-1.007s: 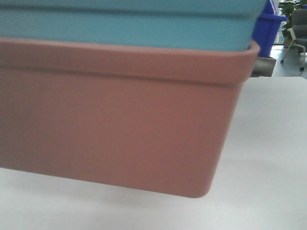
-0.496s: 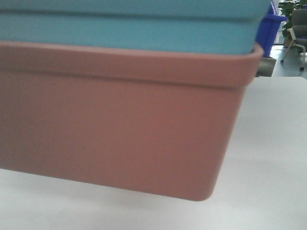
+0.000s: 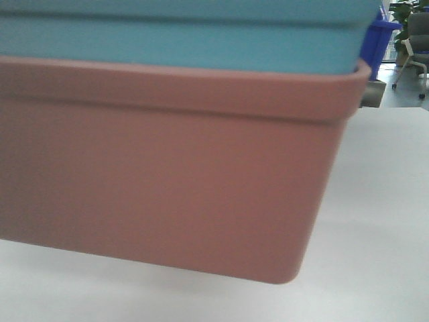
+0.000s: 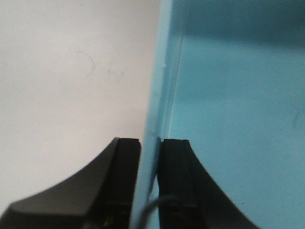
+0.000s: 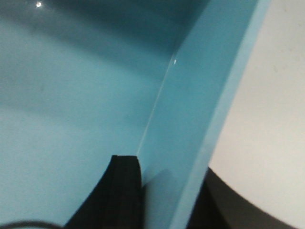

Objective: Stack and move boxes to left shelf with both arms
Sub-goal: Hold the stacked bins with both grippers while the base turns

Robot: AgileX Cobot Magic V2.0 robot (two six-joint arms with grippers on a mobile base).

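Blue tub [image 3: 181, 43] nested in pink tub [image 3: 167, 174] over white tabletop [image 3: 382, 201].
Left claw [image 4: 151, 145] and right claw [image 5: 167, 169] each pinch a blue tub wall.

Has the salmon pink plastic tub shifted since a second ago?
Yes, slightly rightward: the salmon pink plastic tub now hides more of the dark blue bin.

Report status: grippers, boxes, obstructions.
Left gripper shut on blue box wall. Right gripper likewise. Blue box nested in pink box. No obstruction in view.
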